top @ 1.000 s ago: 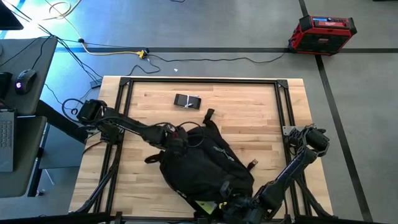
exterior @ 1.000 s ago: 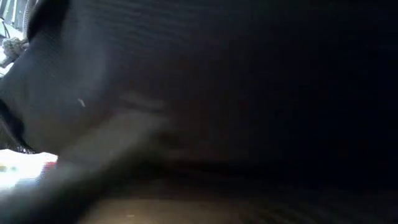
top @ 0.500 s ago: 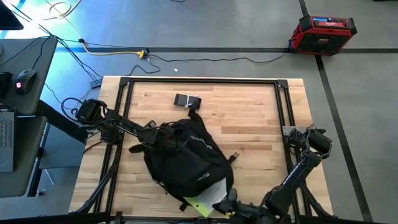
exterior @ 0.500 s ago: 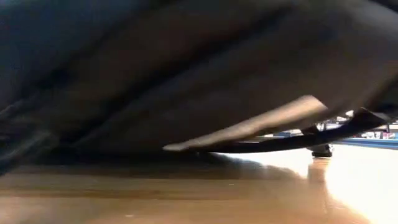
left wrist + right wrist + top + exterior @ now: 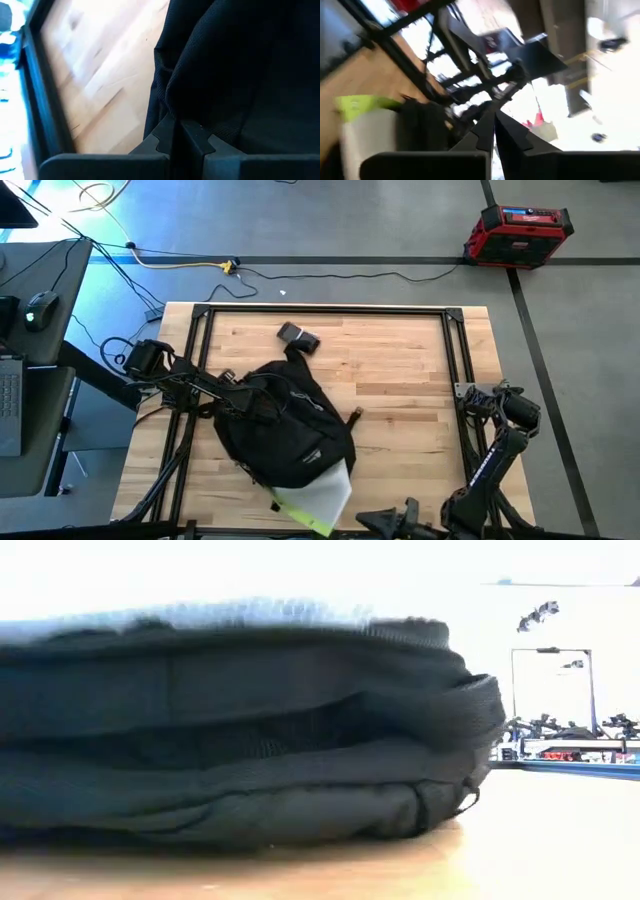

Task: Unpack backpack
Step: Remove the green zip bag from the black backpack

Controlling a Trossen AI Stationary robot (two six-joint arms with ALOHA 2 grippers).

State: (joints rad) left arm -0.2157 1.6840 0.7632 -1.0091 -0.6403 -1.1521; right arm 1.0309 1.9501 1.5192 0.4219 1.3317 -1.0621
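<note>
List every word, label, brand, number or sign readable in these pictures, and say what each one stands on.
No text can be read in any view.
Backpack: a small white logo mark on the black fabric, too small to read.
Red case on the floor beyond the table: a blue panel on top, any lettering too small to read.
Pouch with neon-yellow trim: no legible marking.

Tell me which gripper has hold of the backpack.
The left gripper: its fingers are shut on the black backpack fabric. The right gripper, shut on nothing, is off the table's near edge.
</note>
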